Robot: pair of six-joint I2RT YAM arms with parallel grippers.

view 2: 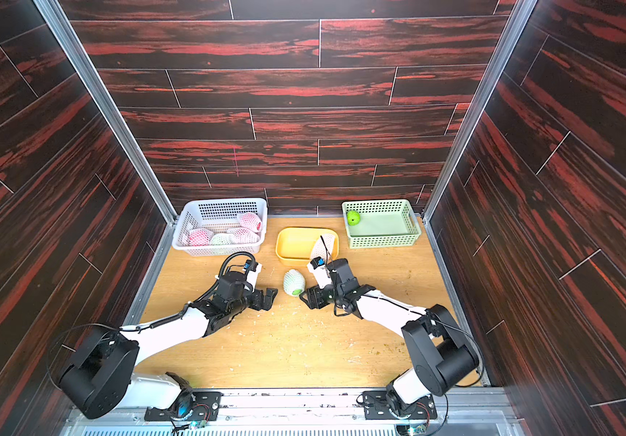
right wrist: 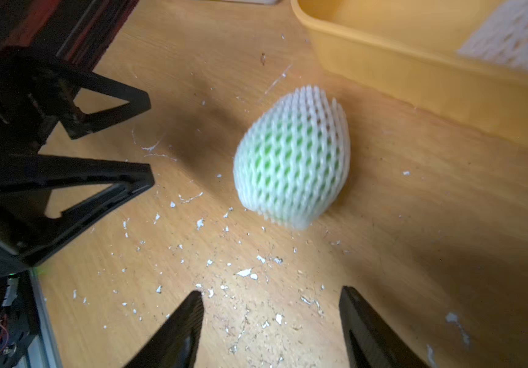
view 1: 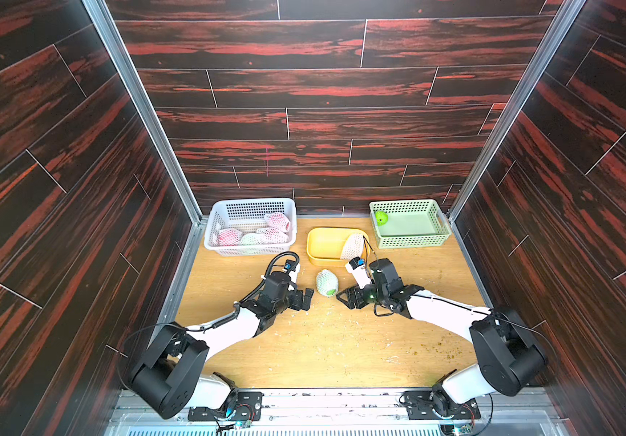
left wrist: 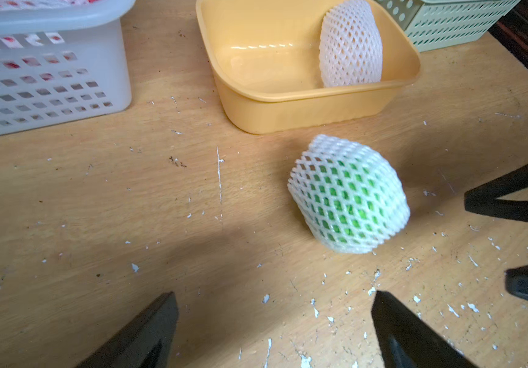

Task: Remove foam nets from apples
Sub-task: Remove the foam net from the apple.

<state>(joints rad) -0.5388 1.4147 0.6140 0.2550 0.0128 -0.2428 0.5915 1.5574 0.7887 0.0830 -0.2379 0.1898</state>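
Observation:
A green apple in a white foam net (view 1: 327,282) (view 2: 294,282) lies on the wooden table between my two grippers, touched by neither. In the wrist views the netted apple (left wrist: 348,194) (right wrist: 291,159) lies ahead of the fingertips. My left gripper (view 1: 309,298) (view 2: 271,298) (left wrist: 275,294) is open and empty, just left of it. On the apple's other side, my right gripper (view 1: 341,300) (view 2: 303,298) (right wrist: 272,290) is also open and empty. An empty foam net (view 1: 353,246) (left wrist: 350,44) leans inside the yellow tub (view 1: 315,260).
The white basket (view 1: 215,226) at the back left holds several netted apples (view 1: 230,236). At the back right, a green basket (view 1: 439,222) holds one bare green apple (view 1: 381,218). White foam flakes litter the table. Dark panelled walls enclose the table.

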